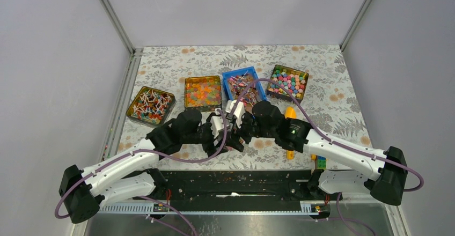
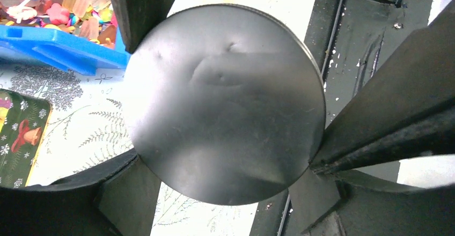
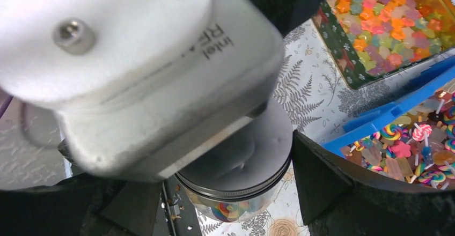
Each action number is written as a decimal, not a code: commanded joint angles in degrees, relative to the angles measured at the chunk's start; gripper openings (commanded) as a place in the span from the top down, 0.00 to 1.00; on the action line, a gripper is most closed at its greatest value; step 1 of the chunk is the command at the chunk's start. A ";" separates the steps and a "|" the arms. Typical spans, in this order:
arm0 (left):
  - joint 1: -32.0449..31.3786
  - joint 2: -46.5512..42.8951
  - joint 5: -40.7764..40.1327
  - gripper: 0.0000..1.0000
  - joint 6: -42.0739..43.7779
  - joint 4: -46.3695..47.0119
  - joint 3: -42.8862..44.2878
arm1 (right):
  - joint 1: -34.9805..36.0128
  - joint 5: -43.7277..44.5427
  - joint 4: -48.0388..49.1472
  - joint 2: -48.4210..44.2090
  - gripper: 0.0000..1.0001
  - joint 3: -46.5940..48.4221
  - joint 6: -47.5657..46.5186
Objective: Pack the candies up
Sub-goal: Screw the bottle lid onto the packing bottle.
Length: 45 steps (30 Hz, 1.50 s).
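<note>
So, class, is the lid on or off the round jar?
On. The grey metal lid sits flush on the clear jar, no gap showing in the right wrist view.

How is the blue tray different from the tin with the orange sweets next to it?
The blue tray is plain blue; the tin is dark green with little pictures on its wall. The tray holds mixed candies, some like swirly lollipops; the tin holds orange, pink and yellow jellies. Both are open, full, and sit side by side on the leafy cloth.
</note>
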 commanded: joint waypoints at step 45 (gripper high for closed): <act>-0.79 -16.46 -8.71 0.01 -5.04 14.53 -4.46 | -1.48 15.12 35.23 -2.81 0.22 -30.27 3.67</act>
